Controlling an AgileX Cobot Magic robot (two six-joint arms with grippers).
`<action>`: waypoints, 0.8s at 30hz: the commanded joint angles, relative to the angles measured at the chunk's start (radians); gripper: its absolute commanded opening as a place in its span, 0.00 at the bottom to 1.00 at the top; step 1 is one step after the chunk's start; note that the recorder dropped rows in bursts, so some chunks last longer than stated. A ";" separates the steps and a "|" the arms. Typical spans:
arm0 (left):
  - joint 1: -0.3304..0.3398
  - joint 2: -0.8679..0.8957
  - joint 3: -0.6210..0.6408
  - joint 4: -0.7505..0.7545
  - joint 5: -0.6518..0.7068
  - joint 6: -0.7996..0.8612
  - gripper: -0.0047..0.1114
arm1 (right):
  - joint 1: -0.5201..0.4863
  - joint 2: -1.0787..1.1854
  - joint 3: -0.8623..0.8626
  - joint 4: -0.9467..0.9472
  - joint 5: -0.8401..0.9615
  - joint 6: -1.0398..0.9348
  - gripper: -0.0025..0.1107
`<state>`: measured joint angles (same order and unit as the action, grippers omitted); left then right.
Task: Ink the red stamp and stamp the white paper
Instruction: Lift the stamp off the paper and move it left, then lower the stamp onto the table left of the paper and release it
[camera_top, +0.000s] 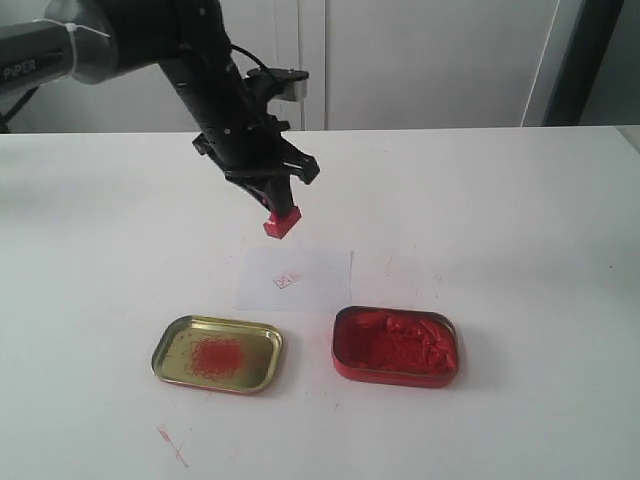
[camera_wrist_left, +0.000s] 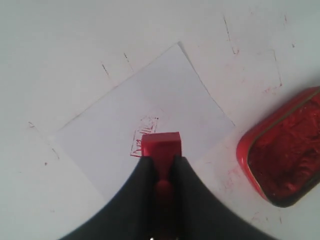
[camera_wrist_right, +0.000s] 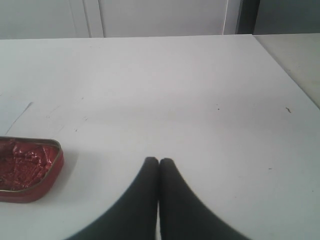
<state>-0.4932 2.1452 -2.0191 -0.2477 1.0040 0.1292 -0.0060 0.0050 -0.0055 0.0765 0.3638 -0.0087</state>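
Note:
My left gripper (camera_top: 272, 200) is shut on the narrow handle of the red stamp (camera_top: 283, 222), which hangs foot-down in the air above the far edge of the white paper (camera_top: 320, 272). In the left wrist view the red stamp (camera_wrist_left: 161, 146) juts out past the left gripper (camera_wrist_left: 160, 162), over the white paper (camera_wrist_left: 150, 95). A faint red square print (camera_top: 287, 280) marks the middle of the sheet. The right gripper (camera_wrist_right: 159, 162) shows only in its own wrist view, shut with nothing between its fingers, well above bare table.
A red tin of red paste (camera_top: 396, 346) stands right of the paper near the front. A shallow gold lid with red smears (camera_top: 217, 354) lies front left. Red streaks (camera_top: 170, 445) mark the white table near the front edge.

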 joint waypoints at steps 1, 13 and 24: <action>0.056 -0.016 0.031 -0.141 0.020 0.062 0.04 | -0.005 -0.005 0.006 0.001 -0.014 0.003 0.02; 0.207 -0.016 0.217 -0.436 -0.009 0.256 0.04 | -0.005 -0.005 0.006 0.001 -0.014 0.003 0.02; 0.372 -0.016 0.455 -0.728 -0.026 0.505 0.04 | -0.005 -0.005 0.006 0.001 -0.014 0.003 0.02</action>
<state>-0.1558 2.1420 -1.6049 -0.8954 0.9761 0.5889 -0.0060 0.0050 -0.0055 0.0765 0.3638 -0.0087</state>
